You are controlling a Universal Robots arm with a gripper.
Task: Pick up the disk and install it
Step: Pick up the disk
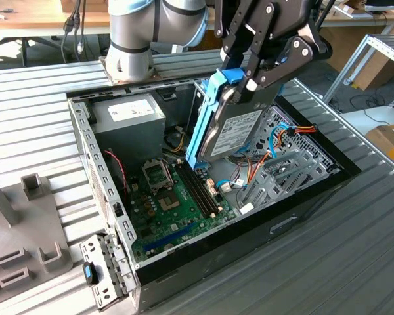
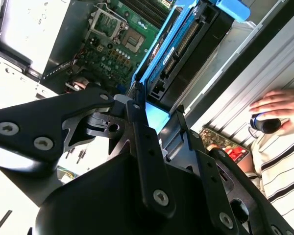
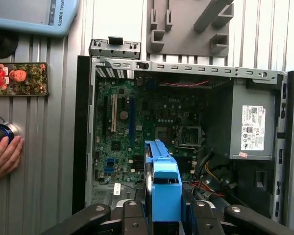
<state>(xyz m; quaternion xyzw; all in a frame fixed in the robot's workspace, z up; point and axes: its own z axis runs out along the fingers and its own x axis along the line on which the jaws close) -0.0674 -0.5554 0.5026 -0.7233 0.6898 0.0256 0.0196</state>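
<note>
Your hand (image 1: 248,84) is clamped on the disk (image 1: 231,134), which hangs tilted just below it, above the open computer case (image 1: 95,164). Judge the disk to be rigid, fairly heavy and sensitive to shock. Its blue carrier (image 1: 200,125), gripped at the top end, looks the safest hold.

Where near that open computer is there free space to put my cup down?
The ribbed table beside the case, at the exterior view's right, lies bare. At that view's left, a grey fixture and a metal bracket crowd it. Inside the case, cables crowd the floor below the disk in the gripper.
</note>
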